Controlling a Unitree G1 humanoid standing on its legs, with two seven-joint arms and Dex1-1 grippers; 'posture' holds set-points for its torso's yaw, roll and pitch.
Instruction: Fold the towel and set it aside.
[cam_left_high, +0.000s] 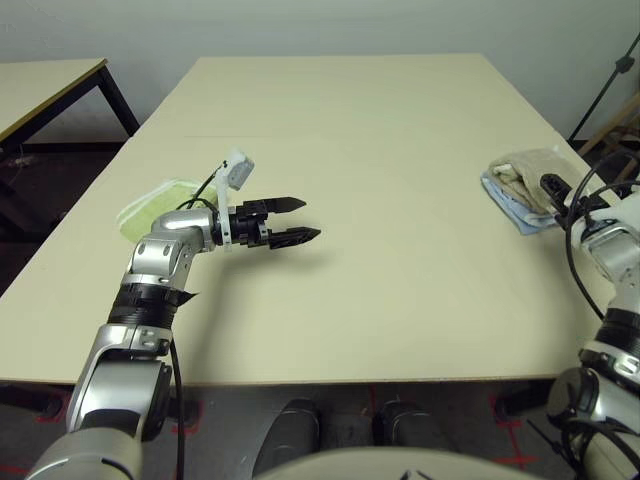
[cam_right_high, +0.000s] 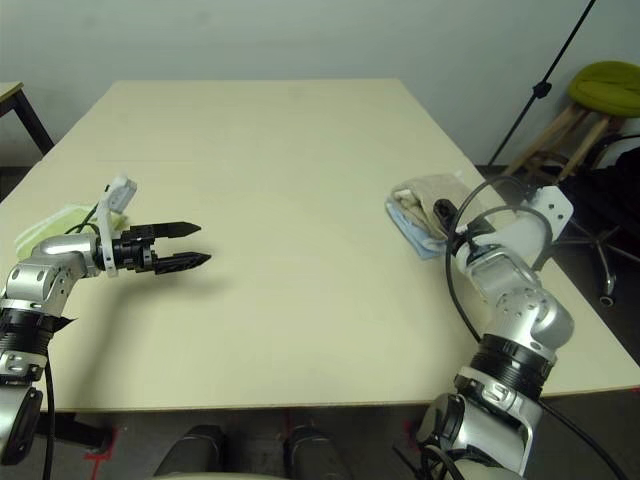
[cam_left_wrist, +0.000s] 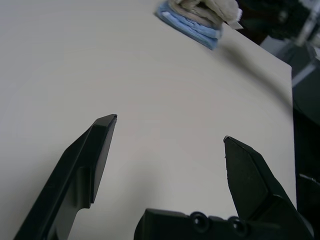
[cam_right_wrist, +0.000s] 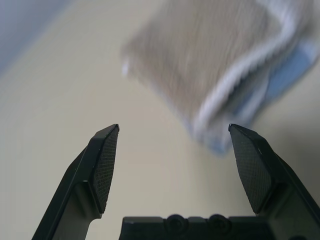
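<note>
The towel (cam_left_high: 527, 166), beige-brown with white edging, lies folded near the table's right edge, on top of a light blue folded cloth (cam_left_high: 508, 207). My right gripper (cam_right_wrist: 174, 127) hangs just short of the towel (cam_right_wrist: 210, 55), open, with nothing between its fingers. Over the left middle of the table, my left gripper (cam_left_high: 310, 219) is open too and holds nothing. Its wrist view looks across bare table toward the towel (cam_left_wrist: 207, 7) and the blue cloth (cam_left_wrist: 192, 25).
A yellow-green folded cloth (cam_left_high: 155, 205) lies at the table's (cam_left_high: 350, 120) left edge, behind my left forearm. A second table (cam_left_high: 50, 85) stands off to the far left. A stool with a green cushion (cam_right_high: 605, 80) and a stand are beyond the right edge.
</note>
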